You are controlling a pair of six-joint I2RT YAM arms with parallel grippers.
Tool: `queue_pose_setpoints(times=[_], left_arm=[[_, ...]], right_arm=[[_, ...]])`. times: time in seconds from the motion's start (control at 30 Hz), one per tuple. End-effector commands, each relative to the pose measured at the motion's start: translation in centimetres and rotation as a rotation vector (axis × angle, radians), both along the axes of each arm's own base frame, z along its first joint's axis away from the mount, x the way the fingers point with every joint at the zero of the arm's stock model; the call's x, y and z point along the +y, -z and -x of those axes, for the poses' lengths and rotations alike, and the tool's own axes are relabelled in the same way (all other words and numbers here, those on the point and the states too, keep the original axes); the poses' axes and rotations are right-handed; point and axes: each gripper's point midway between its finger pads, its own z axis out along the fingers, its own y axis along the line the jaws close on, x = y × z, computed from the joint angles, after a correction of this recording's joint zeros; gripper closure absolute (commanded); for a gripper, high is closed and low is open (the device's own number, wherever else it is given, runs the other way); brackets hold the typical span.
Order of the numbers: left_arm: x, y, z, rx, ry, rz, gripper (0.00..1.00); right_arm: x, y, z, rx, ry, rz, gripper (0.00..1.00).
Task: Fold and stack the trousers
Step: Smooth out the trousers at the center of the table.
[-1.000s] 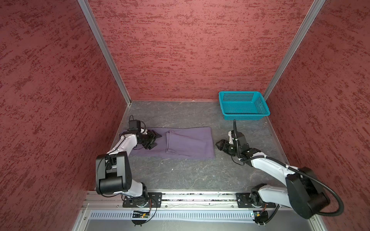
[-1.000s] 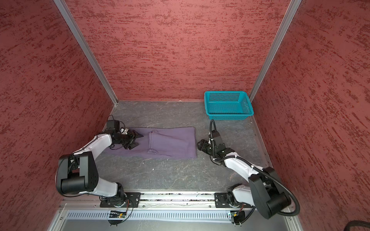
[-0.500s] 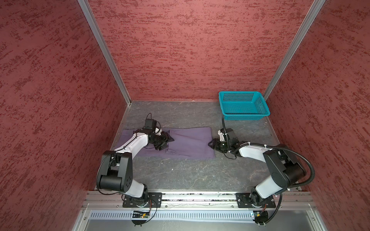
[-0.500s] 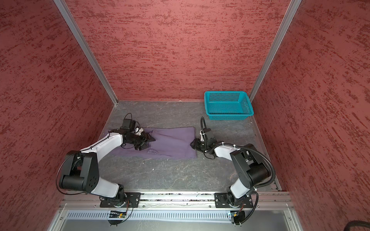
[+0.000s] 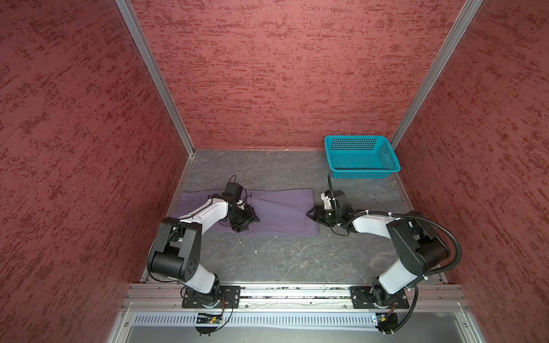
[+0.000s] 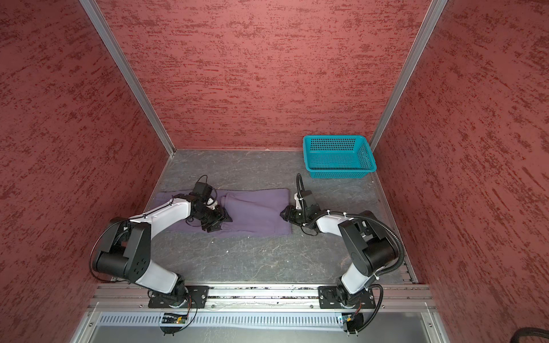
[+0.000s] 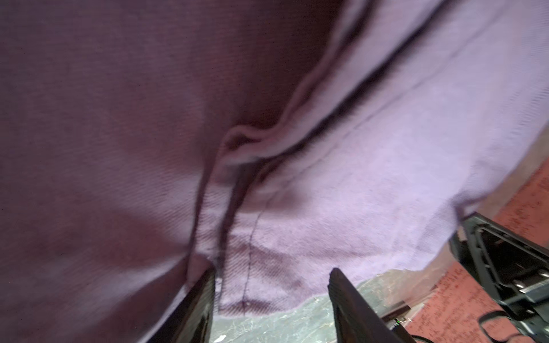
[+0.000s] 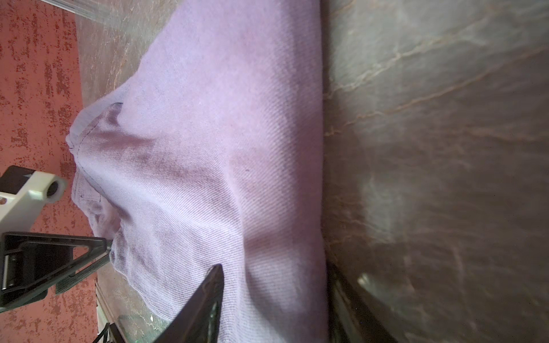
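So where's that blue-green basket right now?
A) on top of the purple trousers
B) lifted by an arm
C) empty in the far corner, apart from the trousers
C: in both top views the teal basket stands empty in the far corner, apart from the trousers.

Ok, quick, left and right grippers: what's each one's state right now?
Left gripper: open, jaws apart over the purple trousers, gripping nothing.
Right gripper: open, jaws astride the trousers' edge, not clamped.
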Motion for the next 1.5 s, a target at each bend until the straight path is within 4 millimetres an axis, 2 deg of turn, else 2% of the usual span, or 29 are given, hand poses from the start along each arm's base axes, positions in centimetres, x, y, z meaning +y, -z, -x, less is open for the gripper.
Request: queue_pose_setpoints(times=[0.0, 0.13, 0.2, 0.57, 0.63, 0.77, 0.9, 0.97, 1.07, 1.13, 1.23, 1.3, 1.33, 1.37, 1.43, 1.47], left_arm=[[1.6, -0.3, 0.1, -0.014, 0.025, -0.116, 0.38], [3.3, -0.9, 0.2, -0.043, 0.015, -0.209, 0.38], [3.4, -0.7, 0.2, -0.042, 0.014, -0.215, 0.38], [0.6, 1.8, -0.4, -0.031, 0.005, -0.124, 0.49], [0.4, 2.1, -0.2, -0.022, 0.008, -0.124, 0.56], [0.3, 2.0, 0.0, -0.018, 0.010, -0.117, 0.82], [0.1, -0.2, -0.4, -0.071, 0.002, -0.093, 0.97], [-0.1, -1.6, -0.5, -0.091, -0.003, -0.073, 1.00], [-0.6, -4.0, 0.0, -0.114, 0.003, -0.036, 1.00], [-0.4, -4.8, 0.6, -0.112, 0.002, -0.035, 1.00], [-0.1, -4.3, 1.9, -0.089, -0.004, -0.037, 1.00], [-0.1, -2.6, 2.8, -0.056, -0.021, -0.020, 0.99], [-0.1, -1.7, 3.3, -0.031, -0.033, -0.011, 0.96], [-0.2, -0.5, 3.8, -0.002, -0.043, 0.004, 0.87], [0.1, 1.6, 4.4, 0.047, -0.071, 0.020, 0.60], [0.4, 2.3, 4.5, 0.070, -0.088, 0.029, 0.52]], right_arm=[[-0.1, 0.1, 0.3, 0.000, 0.005, 0.007, 0.45], [-0.1, 0.1, 0.3, 0.002, 0.005, 0.003, 0.46], [0.0, 0.1, 0.3, 0.002, 0.004, 0.000, 0.48], [-0.6, 0.2, 1.2, 0.008, 0.017, 0.003, 0.56], [-0.9, 0.2, 1.4, 0.007, 0.027, 0.012, 0.57], [-1.4, 0.2, 1.5, 0.002, 0.041, 0.031, 0.61], [-1.9, 0.2, 1.4, 0.002, 0.054, 0.057, 0.66], [-1.9, 0.1, 1.4, 0.000, 0.052, 0.062, 0.65], [-1.9, -0.1, 1.2, -0.005, 0.051, 0.065, 0.55], [-1.9, -0.3, 1.0, -0.010, 0.055, 0.064, 0.51], [-1.7, -0.7, 0.8, -0.021, 0.051, 0.058, 0.48], [-1.5, -0.8, 0.7, -0.022, 0.046, 0.053, 0.48], [-1.4, -0.9, 0.7, -0.023, 0.041, 0.050, 0.48], [-1.3, -1.1, 0.6, -0.025, 0.037, 0.046, 0.48], [-1.2, -1.2, 0.7, -0.026, 0.032, 0.041, 0.48], [-1.2, -1.1, 0.7, -0.025, 0.030, 0.043, 0.48]])
